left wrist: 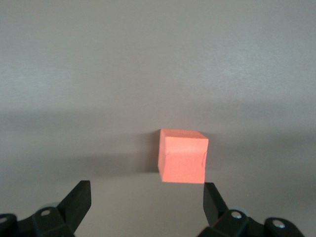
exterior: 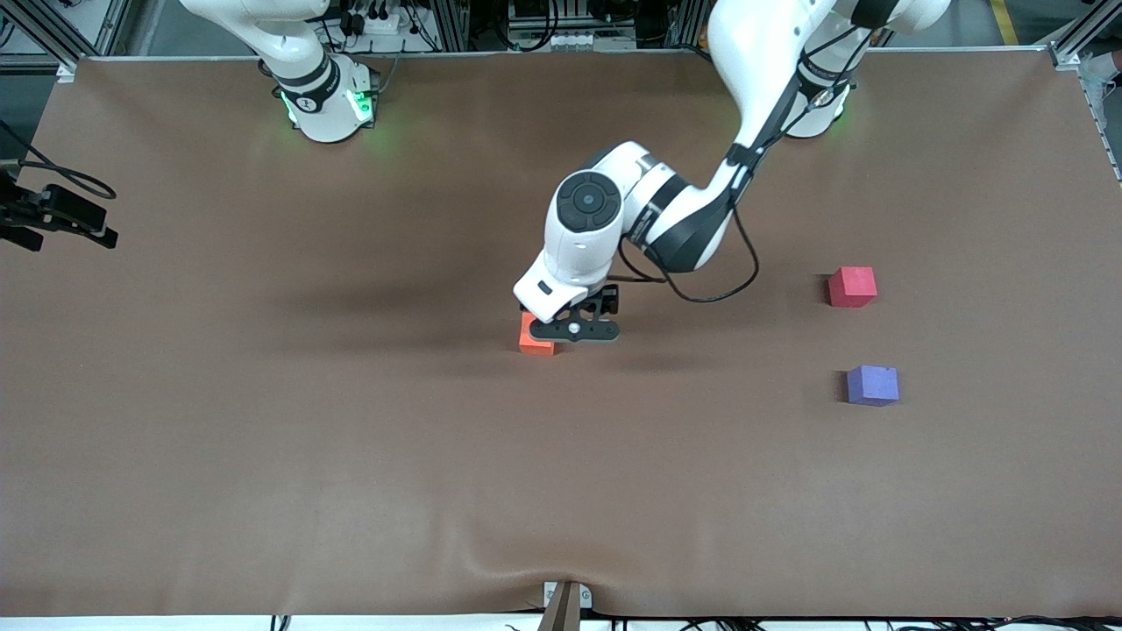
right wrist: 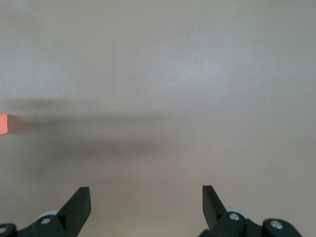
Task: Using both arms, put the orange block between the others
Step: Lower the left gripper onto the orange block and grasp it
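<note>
The small bright orange foam cube sits mid-table on the brown table cover, with bare cloth all round it and nothing in its way. Toward the left arm's end of the table, well apart from it, stand the small pinkish-red foam cube and the small purple-blue foam cube, the purple-blue one nearer the front camera, with open cloth between the two.

Now the jaws. The right gripper shows wide-open fingers in its own wrist view, nothing between them, only a sliver of the orange cube at the frame's edge, well clear of the fingertips. The left gripper hangs well above the orange cube; in its wrist view the jaws are spread wide and empty, and the cube lies just ahead of the fingertips, off-centre toward one finger, not visibly touched.

The left arm reaches from its base in toward the table's middle, elbow bent, wrist pointing down. Of the right arm, only the base, lower link and gripper show.
</note>
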